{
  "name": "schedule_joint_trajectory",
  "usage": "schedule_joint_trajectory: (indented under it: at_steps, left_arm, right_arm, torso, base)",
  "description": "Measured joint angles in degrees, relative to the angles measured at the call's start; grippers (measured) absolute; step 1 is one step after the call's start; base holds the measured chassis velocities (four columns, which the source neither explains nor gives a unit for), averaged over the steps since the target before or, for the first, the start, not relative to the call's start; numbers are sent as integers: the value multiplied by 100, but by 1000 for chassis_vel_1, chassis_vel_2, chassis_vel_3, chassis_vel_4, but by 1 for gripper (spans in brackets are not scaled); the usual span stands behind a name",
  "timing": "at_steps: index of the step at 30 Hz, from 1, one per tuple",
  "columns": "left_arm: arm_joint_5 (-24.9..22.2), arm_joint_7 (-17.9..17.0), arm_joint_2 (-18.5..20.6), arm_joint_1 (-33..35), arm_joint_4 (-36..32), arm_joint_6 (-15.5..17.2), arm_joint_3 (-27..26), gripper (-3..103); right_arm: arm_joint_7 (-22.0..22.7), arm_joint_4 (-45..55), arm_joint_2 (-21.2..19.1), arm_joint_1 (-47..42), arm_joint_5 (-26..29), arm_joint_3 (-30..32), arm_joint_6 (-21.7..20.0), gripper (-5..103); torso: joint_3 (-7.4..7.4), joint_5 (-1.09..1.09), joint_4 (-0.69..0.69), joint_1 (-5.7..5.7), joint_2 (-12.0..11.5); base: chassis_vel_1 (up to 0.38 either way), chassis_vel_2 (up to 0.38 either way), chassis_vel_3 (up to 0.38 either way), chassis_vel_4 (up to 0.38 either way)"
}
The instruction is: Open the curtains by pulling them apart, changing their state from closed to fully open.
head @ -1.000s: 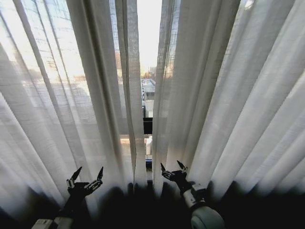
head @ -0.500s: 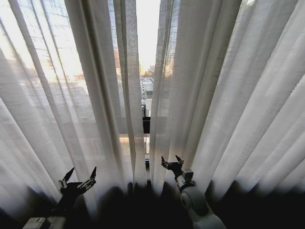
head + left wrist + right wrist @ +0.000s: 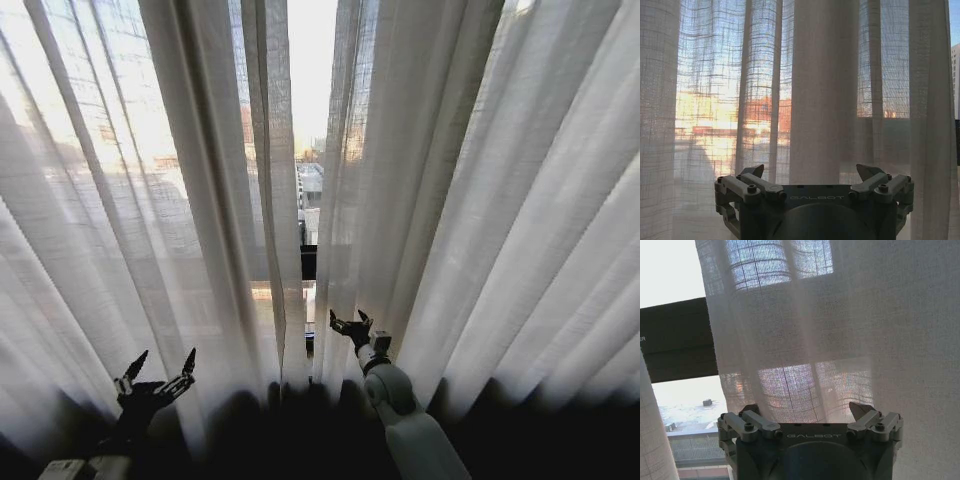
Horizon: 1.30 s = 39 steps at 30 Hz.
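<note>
Two sheer off-white curtains hang before me: the left panel (image 3: pixel 150 200) and the right panel (image 3: pixel 480 200), with a narrow gap between them at the middle. My right gripper (image 3: pixel 349 325) is open, close against the inner edge of the right panel (image 3: pixel 840 330). My left gripper (image 3: pixel 155 370) stands open low on the left, in front of the left panel's pleats (image 3: pixel 820 90), holding nothing. Both wrist views show spread fingers with only fabric beyond them.
Through the gap a dark window frame bar (image 3: pixel 309 262) crosses, also seen as the dark bar (image 3: pixel 677 340) in the right wrist view. Sunlit buildings glow behind the fabric. The lower edge of the head view lies in deep shadow.
The right gripper has reached forward toward the right panel's inner edge. The left gripper has drifted to the left. The curtains hang much as before.
</note>
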Motion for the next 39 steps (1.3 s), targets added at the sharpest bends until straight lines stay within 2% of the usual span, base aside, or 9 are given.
schedule_joint_trajectory:
  at_steps: [4,8,10,14,16,23,25,27,39]
  left_arm:
    - [3,0,-25,-5,0,0,-6,100]
    - [27,0,-93,-5,-39,4,-23,100]
    - [35,0,-108,-4,-46,9,-23,100]
    - [119,0,-177,-9,-64,21,29,100]
    - [147,0,-196,-12,-64,22,42,100]
    - [225,1,-288,-16,-106,77,74,100]
    - [225,1,-288,-19,-107,90,70,100]
    - [225,-1,-296,-30,-117,116,63,100]
    - [259,-1,-371,-12,-181,132,80,100]
  right_arm:
    - [8,-53,5,74,-10,-8,23,89]
    - [26,-81,-72,203,-20,-28,38,68]
    - [31,-72,-94,218,-20,-30,42,68]
    - [41,-34,-165,243,-19,-32,74,45]
    - [43,-32,-175,245,-19,-32,86,45]
    - [71,31,-256,272,7,-32,122,13]
    - [75,40,-264,273,13,-33,122,13]
    - [89,73,-292,273,34,-39,122,3]
    - [115,234,-360,209,205,-33,36,0]
  torso:
    - [0,1,-1,0,0]
    - [0,1,-1,0,0]
    - [0,0,-1,0,0]
    - [0,1,-1,0,0]
    - [0,1,-1,0,0]
    - [0,1,-1,0,0]
    - [0,1,-1,0,0]
    - [0,1,-1,0,0]
    - [0,1,-1,0,0]
  base:
    - [0,0,0,0]
    - [0,0,0,0]
    - [0,0,0,0]
    - [0,0,0,0]
    - [0,0,0,0]
    - [0,0,0,0]
    - [0,0,0,0]
    - [0,0,0,0]
    - [0,0,0,0]
